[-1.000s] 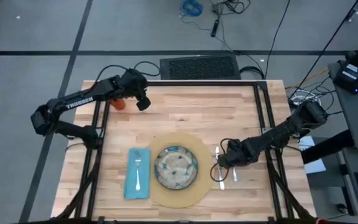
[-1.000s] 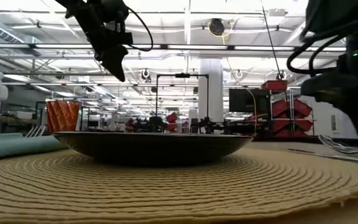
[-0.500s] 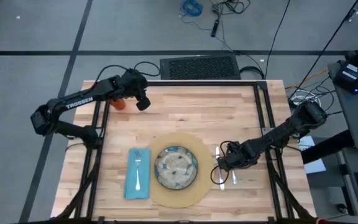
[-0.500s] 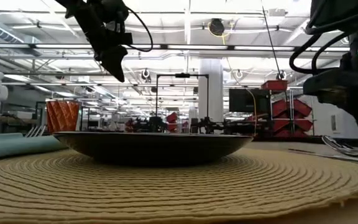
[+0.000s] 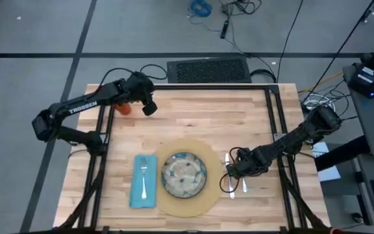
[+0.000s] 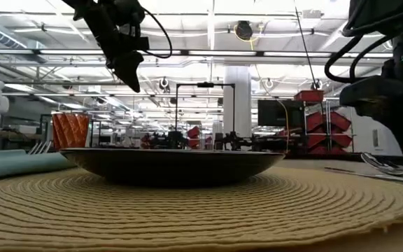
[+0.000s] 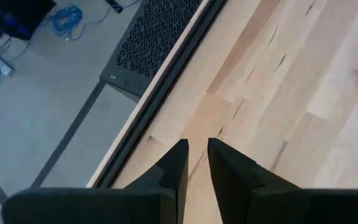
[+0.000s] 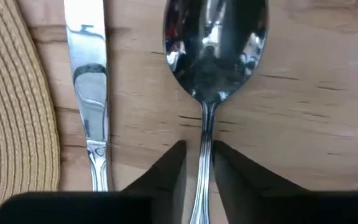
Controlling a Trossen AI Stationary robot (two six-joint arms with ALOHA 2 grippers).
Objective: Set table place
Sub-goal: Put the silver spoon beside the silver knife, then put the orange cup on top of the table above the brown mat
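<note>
On the table (image 5: pixel 226 123) a tan mat (image 5: pixel 200 201) carries the speckled plate (image 5: pixel 184 174). Left of it the fork (image 5: pixel 145 179) lies on the teal napkin (image 5: pixel 137 188). Right of the mat the knife (image 8: pixel 87 74) and the spoon (image 8: pixel 216 50) lie side by side on the wood. My right gripper (image 5: pixel 231 172) is over them, open over the spoon. The orange cup (image 5: pixel 123 108) stands at the far left corner. My left gripper (image 5: pixel 150 109) hangs shut just right of the cup, above the table, holding nothing. My right gripper has the spoon's handle (image 8: pixel 204 127) between its two parted fingers, just behind the bowl. The fingers come from above and lie across the handle. The spoon lies flat on the table, parallel to the knife, bowl toward the far edge.
The table's black frame rails (image 5: pixel 274 130) run along its sides, and a dark perforated box (image 5: pixel 208 70) sits behind the far edge. Bare wood stretches between the cup and the mat.
My right gripper has edged a little toward the near edge beside the mat. In the low view the spoon's bowl has come out from behind it and now shows on the table.
</note>
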